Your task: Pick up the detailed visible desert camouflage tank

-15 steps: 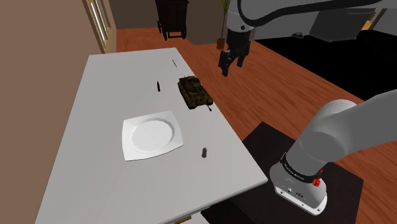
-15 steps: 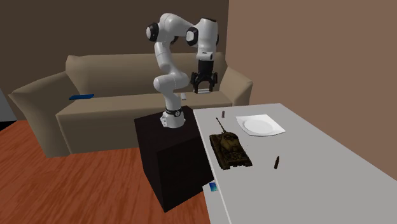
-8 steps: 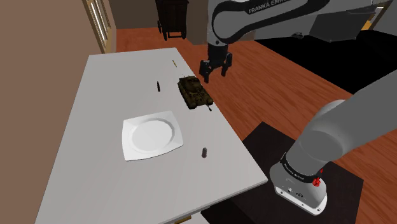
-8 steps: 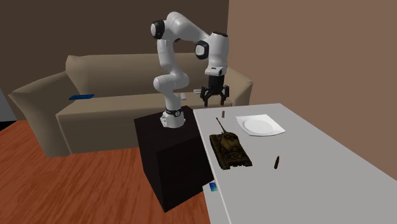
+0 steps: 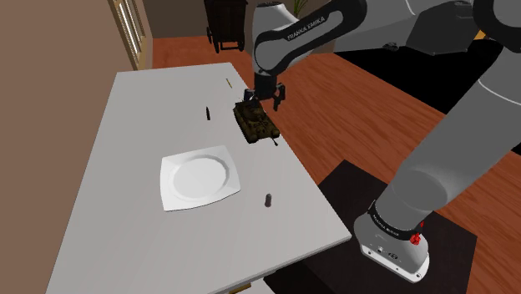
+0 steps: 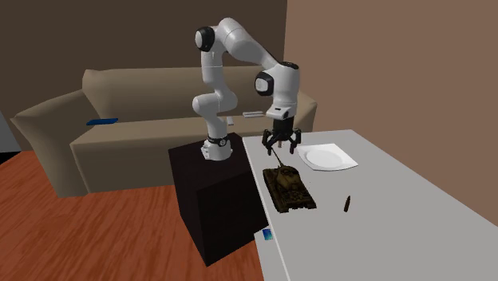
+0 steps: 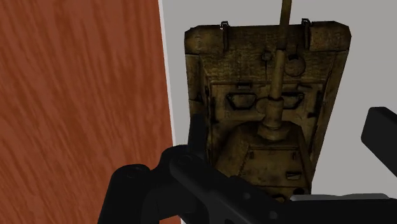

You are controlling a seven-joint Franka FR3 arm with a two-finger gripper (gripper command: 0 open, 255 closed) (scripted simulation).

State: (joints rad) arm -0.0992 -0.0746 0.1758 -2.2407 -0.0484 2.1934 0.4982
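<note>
A brown-and-tan camouflage tank (image 5: 255, 121) stands near the grey table's (image 5: 108, 167) edge on the shoulder view's right, its barrel pointing toward the stand. My gripper (image 5: 263, 98) hangs open just above the tank's turret and barrel base, touching nothing. In the second exterior view the gripper (image 6: 282, 146) hovers over the barrel end of the tank (image 6: 289, 188). The wrist view looks straight down on the tank (image 7: 267, 108), turret and barrel plain, with the gripper (image 7: 289, 135) spread wide so that one finger (image 7: 382, 130) stands off each side of the hull.
A white square plate (image 5: 199, 177) lies mid-table. Small dark upright pieces (image 5: 207, 112) (image 5: 268, 199) and a thin stick (image 5: 229, 82) sit around the tank. Wood floor (image 7: 76, 95) runs right beside the table edge. A tan sofa (image 6: 120, 128) stands behind the black stand (image 6: 215, 199).
The arm has swung toward the shoulder view's left and dropped, carrying the gripper from over the floor to just above the tank. The fingers stay open and the tank has not moved.
</note>
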